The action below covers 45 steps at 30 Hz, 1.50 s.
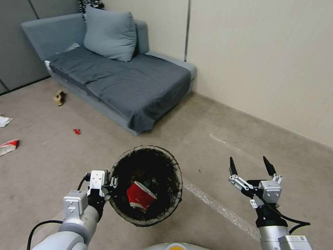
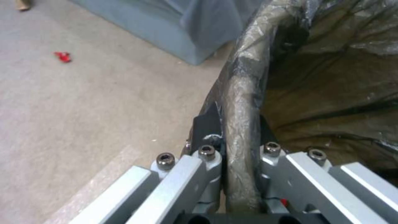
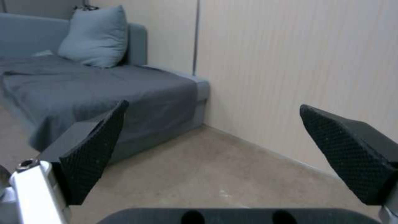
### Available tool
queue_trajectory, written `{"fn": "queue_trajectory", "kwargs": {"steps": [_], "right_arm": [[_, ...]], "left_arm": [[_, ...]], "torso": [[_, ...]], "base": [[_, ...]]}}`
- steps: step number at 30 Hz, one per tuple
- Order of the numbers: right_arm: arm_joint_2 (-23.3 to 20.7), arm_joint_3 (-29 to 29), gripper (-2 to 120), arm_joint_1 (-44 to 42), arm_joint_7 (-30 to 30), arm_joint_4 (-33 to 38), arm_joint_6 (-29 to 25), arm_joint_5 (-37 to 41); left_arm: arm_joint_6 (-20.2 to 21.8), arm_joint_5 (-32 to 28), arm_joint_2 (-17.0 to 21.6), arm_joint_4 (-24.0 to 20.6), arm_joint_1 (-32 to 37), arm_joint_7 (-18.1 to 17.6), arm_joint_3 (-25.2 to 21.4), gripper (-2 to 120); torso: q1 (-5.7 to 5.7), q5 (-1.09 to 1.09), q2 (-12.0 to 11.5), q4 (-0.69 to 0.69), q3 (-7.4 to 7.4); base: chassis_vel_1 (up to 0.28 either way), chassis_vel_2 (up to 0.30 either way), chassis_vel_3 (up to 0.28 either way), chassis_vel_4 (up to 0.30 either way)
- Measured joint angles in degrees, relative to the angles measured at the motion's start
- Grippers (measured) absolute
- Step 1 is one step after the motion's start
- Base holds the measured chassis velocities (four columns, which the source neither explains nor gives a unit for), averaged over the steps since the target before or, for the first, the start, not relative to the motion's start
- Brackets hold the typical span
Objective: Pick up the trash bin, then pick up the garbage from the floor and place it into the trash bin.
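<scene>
The trash bin [image 1: 145, 185], lined with a dark bag, hangs above the floor in front of me. My left gripper [image 1: 111, 185] is shut on its rim [image 2: 240, 124] at the bin's left side. Inside lies a crumpled red-and-white cup [image 1: 139, 197]. Garbage lies on the floor at the left: a red scrap [image 1: 76, 131] [image 2: 63, 56], brown paper [image 1: 59, 97], a red-and-white carton [image 1: 8, 147] and white tissue [image 1: 4, 121]. My right gripper [image 1: 251, 166] [image 3: 215, 140] is open and holds nothing, raised at the right of the bin.
A grey sofa [image 1: 131, 86] with a cushion [image 1: 110, 34] stands against the beige wall [image 1: 263, 62] ahead. A pale tape strip [image 1: 215, 206] crosses the carpet under the bin. Open floor lies to the left and right.
</scene>
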<state>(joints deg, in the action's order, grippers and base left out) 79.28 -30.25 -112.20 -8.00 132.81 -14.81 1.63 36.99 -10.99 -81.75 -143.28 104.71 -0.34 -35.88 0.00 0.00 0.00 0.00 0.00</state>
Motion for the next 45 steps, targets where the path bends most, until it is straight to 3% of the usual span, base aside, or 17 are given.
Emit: {"fn": "queue_trajectory", "kwargs": {"steps": [45], "right_arm": [[0.9,2.5,100,0.6,-0.4,-0.5,0.1,-2.3]], "left_arm": [[-0.3,0.1,-0.3,0.0,0.0,-0.1,-0.2,2]], "torso": [[0.0,0.0,0.0,0.0,0.0]], "base": [[0.066,0.064,0.063,0.066]]}}
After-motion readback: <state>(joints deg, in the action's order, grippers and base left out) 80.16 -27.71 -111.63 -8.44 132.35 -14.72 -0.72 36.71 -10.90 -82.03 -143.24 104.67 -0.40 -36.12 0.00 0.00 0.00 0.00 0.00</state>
